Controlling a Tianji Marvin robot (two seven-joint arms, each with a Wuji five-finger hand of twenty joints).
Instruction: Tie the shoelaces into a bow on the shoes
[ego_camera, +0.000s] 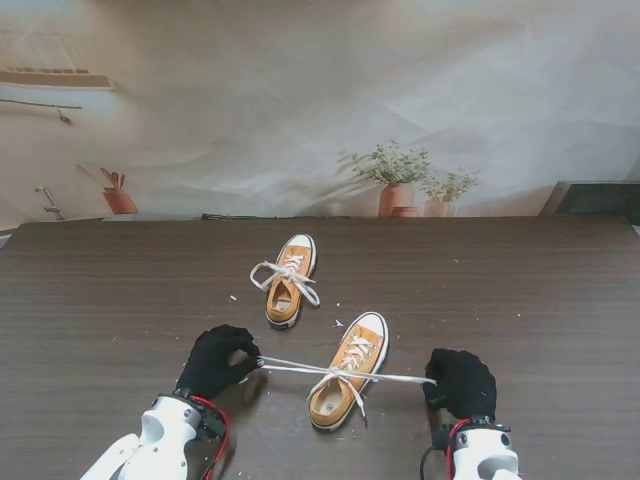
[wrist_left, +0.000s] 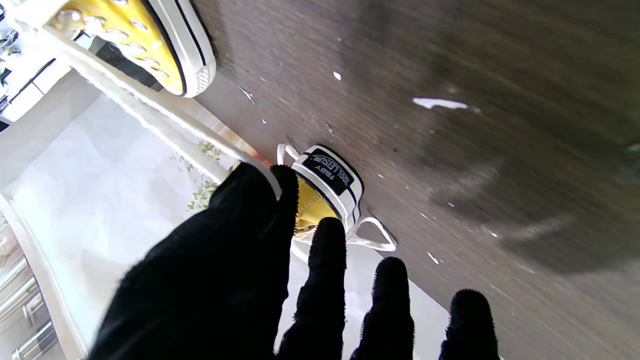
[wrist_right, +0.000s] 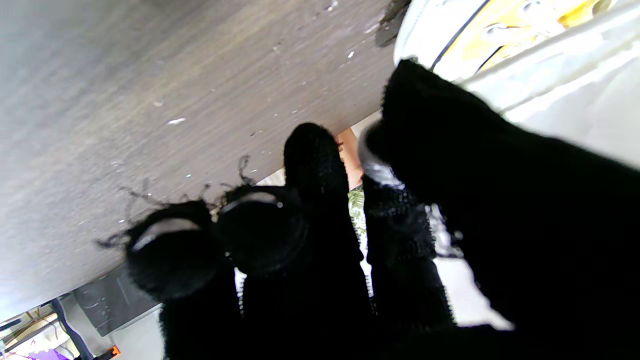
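Two yellow-orange sneakers with white laces lie on the dark wooden table (ego_camera: 520, 290). The near shoe (ego_camera: 350, 372) sits between my hands, its laces tied in a bow. One loop of the bow runs taut to my left hand (ego_camera: 215, 362), which is shut on it between thumb and forefinger. The other loop stretches to my right hand (ego_camera: 462, 384), shut on it. The far shoe (ego_camera: 290, 282) has its laces lying in loose loops across the top. In the left wrist view the far shoe's heel (wrist_left: 327, 175) shows past my fingers (wrist_left: 327, 265), and the lace (wrist_left: 150, 120) passes the near shoe (wrist_left: 135, 45).
Small white flecks (ego_camera: 339, 323) dot the table around the shoes. A printed backdrop with potted plants (ego_camera: 395, 185) stands behind the table's far edge. A dark box (ego_camera: 595, 198) sits at the far right corner.
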